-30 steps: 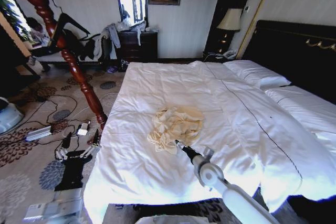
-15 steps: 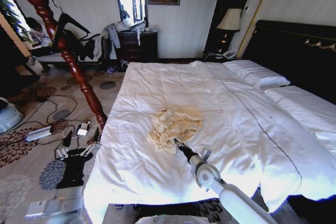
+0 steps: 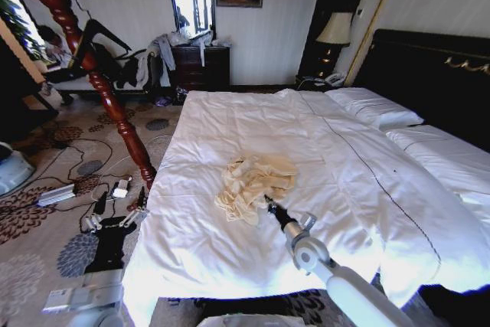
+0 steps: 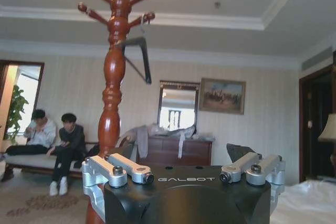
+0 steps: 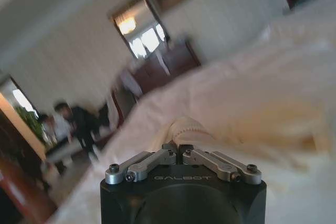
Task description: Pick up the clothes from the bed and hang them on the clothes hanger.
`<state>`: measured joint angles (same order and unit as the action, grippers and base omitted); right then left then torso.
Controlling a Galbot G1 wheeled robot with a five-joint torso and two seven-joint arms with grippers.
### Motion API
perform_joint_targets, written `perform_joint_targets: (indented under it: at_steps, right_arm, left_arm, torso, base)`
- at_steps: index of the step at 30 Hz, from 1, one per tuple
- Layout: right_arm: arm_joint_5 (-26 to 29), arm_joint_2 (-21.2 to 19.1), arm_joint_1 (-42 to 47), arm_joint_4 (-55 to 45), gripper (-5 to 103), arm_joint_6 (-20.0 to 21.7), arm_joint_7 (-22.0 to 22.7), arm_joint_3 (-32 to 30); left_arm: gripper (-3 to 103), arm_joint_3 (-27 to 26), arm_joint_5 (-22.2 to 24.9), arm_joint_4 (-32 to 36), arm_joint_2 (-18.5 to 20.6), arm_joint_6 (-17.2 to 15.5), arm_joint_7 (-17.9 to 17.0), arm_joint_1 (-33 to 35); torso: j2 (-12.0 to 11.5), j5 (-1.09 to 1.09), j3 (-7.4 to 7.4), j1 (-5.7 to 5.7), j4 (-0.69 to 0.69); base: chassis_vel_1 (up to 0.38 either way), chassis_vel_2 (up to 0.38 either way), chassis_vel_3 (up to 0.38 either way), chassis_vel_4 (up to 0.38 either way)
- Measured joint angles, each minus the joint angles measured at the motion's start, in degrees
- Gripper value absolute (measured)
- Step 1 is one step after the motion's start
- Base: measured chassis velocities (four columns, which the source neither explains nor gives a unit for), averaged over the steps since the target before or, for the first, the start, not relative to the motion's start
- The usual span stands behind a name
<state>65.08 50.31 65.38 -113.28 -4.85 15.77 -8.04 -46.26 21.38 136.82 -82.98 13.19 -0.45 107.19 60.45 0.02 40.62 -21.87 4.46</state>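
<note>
My right fingers (image 3: 267,201), pinched together on the near edge of the cream shirt (image 3: 255,183), haven't lifted it off the bed (image 3: 230,124); hanging remains undone.

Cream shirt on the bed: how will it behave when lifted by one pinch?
The crumpled cream thin-fabric shirt lies in soft folds on the white duvet bed, so probably floppy, light. Held at one spot by the right end effector, it likely drapes and trails unevenly.
</note>
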Motion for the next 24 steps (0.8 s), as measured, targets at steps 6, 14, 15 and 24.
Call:
perform_joint_targets:
  at_steps: [6,14,15,24]
  right_arm:
    - [6.8,-6.52,1.89,-9.87,1,0.28,-0.09,-11.71]
    - [9.32,-14.85,6.28,-21.27,1,0.94,0.18,-20.58]
    - [9.85,-15.47,6.05,-22.41,1,1.28,0.29,-21.91]
    - [5.33,-17.44,1.26,-20.43,1,3.54,0.54,-21.5]
  left_arm:
    - [100,0.19,-2.18,-5.78,0.15,-1.78,-2.59,-1.94]
    - [100,1.48,-1.77,-7.87,-0.66,-2.64,-3.31,-3.36]
    - [100,1.55,-1.9,-7.89,-0.78,-2.68,-3.3,-3.33]
    - [100,1.58,-2.95,-8.09,-1.8,-2.56,-3.17,-2.63]
  torso:
    - [0.0,-0.03,0.0,0.0,0.01]
    - [0.01,-0.01,0.0,0.0,0.01]
    - [0.01,-0.01,0.0,0.0,0.0]
    - [0.01,-0.03,0.0,0.0,-0.01]
  base:
    - [0.0,0.0,0.0,0.0]
    - [0.0,0.0,0.0,0.0]
    - [0.0,0.0,0.0,0.0]
    - [0.0,0.0,0.0,0.0]
